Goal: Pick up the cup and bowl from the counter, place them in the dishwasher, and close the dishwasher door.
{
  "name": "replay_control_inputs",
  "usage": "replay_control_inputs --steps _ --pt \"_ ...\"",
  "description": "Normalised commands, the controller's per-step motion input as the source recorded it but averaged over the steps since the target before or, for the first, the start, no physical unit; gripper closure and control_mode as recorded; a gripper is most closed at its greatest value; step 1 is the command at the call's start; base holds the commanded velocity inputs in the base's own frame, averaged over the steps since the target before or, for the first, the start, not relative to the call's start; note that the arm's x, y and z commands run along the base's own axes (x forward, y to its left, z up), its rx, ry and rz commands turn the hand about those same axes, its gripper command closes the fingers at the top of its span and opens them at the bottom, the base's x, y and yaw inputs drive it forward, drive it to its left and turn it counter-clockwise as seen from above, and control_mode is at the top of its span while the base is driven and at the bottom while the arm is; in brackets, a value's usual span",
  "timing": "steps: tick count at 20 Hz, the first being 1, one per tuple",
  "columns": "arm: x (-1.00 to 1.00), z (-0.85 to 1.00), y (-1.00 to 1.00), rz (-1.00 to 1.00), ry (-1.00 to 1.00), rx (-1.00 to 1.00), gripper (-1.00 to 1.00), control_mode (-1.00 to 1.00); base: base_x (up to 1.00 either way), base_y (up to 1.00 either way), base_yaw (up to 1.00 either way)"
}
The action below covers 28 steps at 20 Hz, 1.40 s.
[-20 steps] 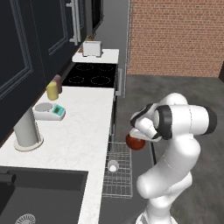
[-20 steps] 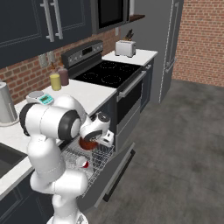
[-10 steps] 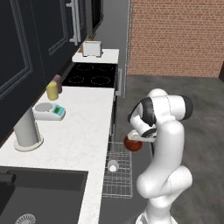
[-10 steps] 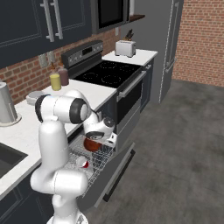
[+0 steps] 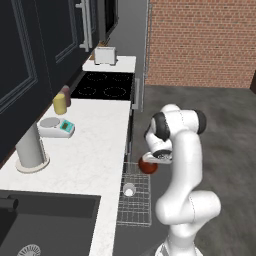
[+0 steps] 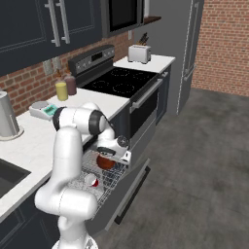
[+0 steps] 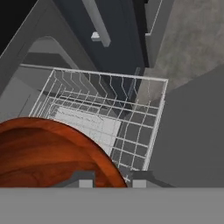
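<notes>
My gripper [image 5: 154, 160] is shut on the rim of the reddish-brown bowl [image 5: 148, 167], holding it just above the far end of the pulled-out wire rack [image 5: 136, 206]. In the right base view the bowl [image 6: 105, 162] hangs over the rack [image 6: 111, 179] under the gripper [image 6: 110, 153]. The hand view has the bowl [image 7: 48, 153] at lower left, the fingertips [image 7: 84, 178] at its rim and the rack's grid [image 7: 131, 124] below. The mostly white cup [image 5: 129, 189] lies in the rack, also seen as the cup [image 6: 91, 180]. The dishwasher door [image 6: 125, 193] hangs open.
On the white counter [image 5: 92, 155] stand a yellow jar [image 5: 59, 104], a grey scale [image 5: 56, 127] and a grey cylinder [image 5: 30, 152]. The black sink [image 5: 45, 220] is near, the hob [image 5: 105, 86] and toaster [image 5: 105, 55] far. A cabinet stands between the oven and the dishwasher.
The arm has folded in from the right to stand more upright. The bowl has come down a little and nearer the rack, still in the gripper.
</notes>
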Motion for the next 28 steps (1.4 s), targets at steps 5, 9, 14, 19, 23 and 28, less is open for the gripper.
replay_control_inputs --steps 5,9,14,19,23,28 --pt "0.53 -0.26 0.11 0.0 -0.04 0.0 1.0 -1.0 0.0 0.0 0.0" --pt "0.42 -0.35 0.05 0.0 -0.04 0.0 1.0 -1.0 0.0 0.0 0.0" --pt "0.34 -0.45 0.09 0.0 -0.07 0.0 1.0 -1.0 0.0 0.0 0.0" --pt "0.25 -0.51 0.11 0.0 -0.1 -0.01 1.0 -1.0 0.0 0.0 0.0" --pt "0.19 -0.52 0.09 0.0 -0.08 -0.01 1.0 -1.0 0.0 0.0 0.0" --pt "0.13 -0.5 0.01 0.0 -0.05 -0.01 1.0 -1.0 0.0 0.0 0.0"
